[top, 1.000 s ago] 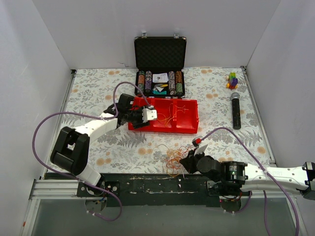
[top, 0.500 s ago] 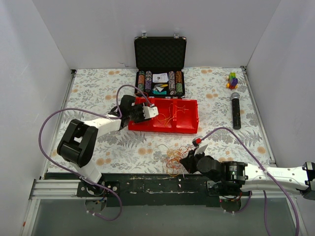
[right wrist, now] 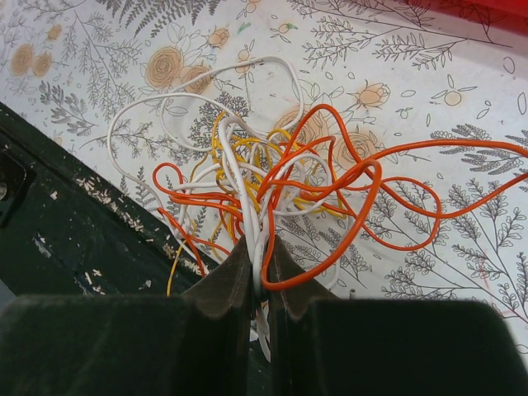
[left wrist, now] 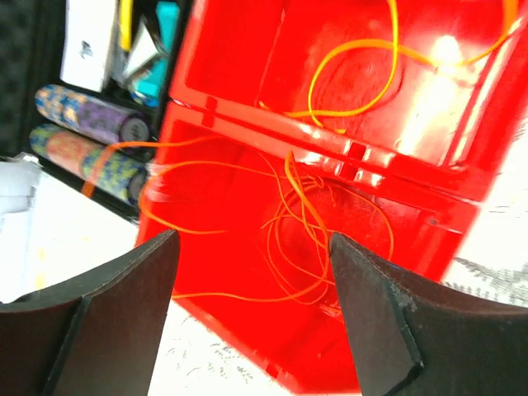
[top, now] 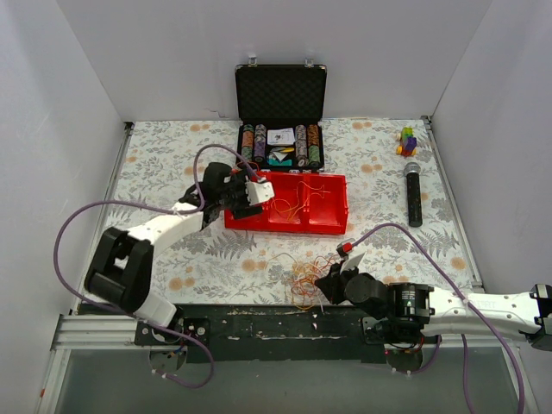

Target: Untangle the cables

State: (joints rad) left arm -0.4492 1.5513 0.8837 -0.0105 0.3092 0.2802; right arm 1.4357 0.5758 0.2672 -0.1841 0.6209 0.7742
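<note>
A tangle of thin orange, yellow and white cables (top: 302, 278) lies on the floral cloth near the table's front edge; it shows close up in the right wrist view (right wrist: 280, 190). My right gripper (right wrist: 260, 264) is shut on several strands of that tangle, at its near side (top: 326, 285). More loose orange cables (left wrist: 305, 223) lie inside the red bin (top: 332, 211). My left gripper (left wrist: 252, 318) is open and empty, hovering over the bin's left compartment (top: 255, 197), its fingers (left wrist: 124, 289) apart on either side of those wires.
An open black case (top: 281, 121) with rolls and cards stands behind the bin. A black microphone (top: 413, 193) and small coloured blocks (top: 406, 140) lie at the right. White walls close in the table. A dark ledge (right wrist: 74, 231) runs along the front edge.
My left arm has shifted at the bin's left end, its gripper now slightly further back and left. The right arm and the tangle have not moved.
</note>
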